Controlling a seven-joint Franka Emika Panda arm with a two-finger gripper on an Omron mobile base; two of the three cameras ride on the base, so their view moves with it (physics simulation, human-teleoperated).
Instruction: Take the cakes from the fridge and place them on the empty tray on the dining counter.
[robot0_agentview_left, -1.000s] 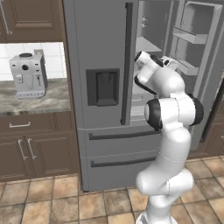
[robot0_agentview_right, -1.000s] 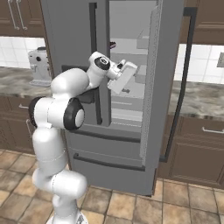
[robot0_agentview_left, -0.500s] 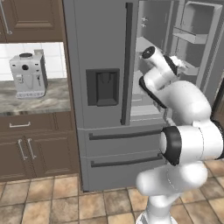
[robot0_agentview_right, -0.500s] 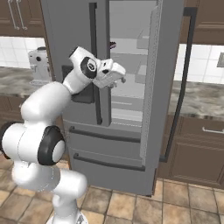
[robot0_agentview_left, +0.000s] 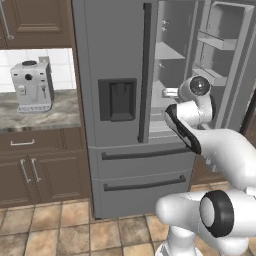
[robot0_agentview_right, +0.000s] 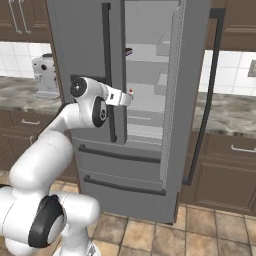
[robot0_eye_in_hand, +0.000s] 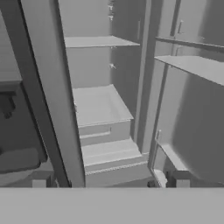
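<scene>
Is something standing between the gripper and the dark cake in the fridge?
The shut left door does. The right door is swung open, and the open gripper hangs before the opening, below the dark cake on an upper shelf.

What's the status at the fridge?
Two-finger gripper open, empty, facing the tall grey fridge's open right side. Small red-topped cake on shelf. Left door shut.

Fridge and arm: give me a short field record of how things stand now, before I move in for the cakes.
fridge: right door swung open, left door shut, both lower drawers shut
cakes: two small pieces in the right base view, a dark one on an upper shelf and a red-topped one lower down
pincer: open, holding nothing, facing into the open compartment
shelves in the hand view: bare
coffee machine: on the counter left of the fridge
</scene>
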